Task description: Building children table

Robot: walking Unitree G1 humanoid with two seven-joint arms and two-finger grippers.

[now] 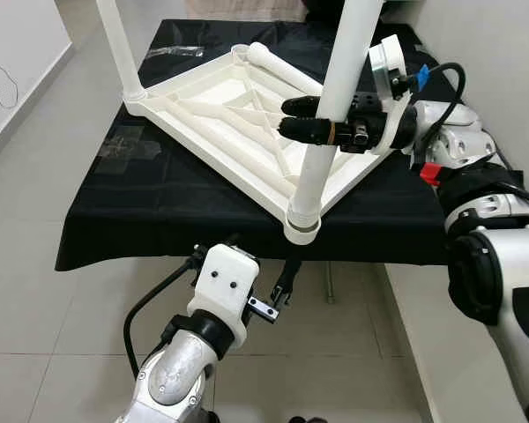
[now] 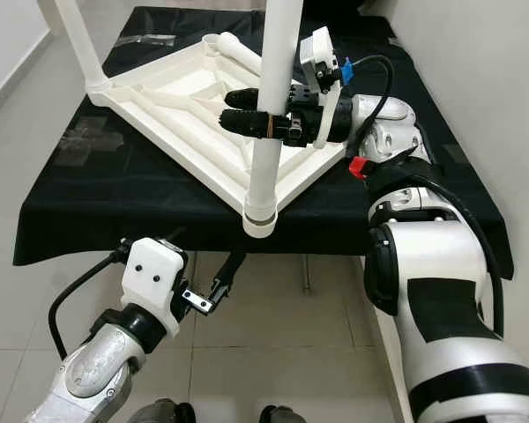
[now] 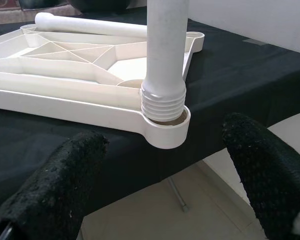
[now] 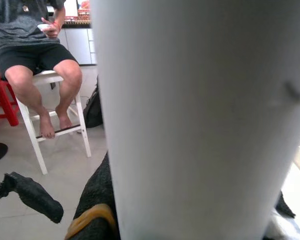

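The white tabletop lies upside down, ribbed underside up, on the black-draped bench; all positions below are given relative to this tabletop. At its near corner an upright white leg stands in the corner socket; several rings of thread remain exposed above the socket rim, so this leg appears only partly screwed home. The right gripper has its two black fingers closed around the leg's shaft, some way above the socket. A second leg already stands at the far-left corner. A third leg lies loose across the tabletop's ribs toward the far side, not yet fitted. A fourth leg cannot be made out from here. The left gripper hovers below and in front of the near corner, jaws spread wide and empty, its fingers still short of the socket. Judged status: roughly half assembled, with the current leg to finish tightening and the remaining legs to mount.
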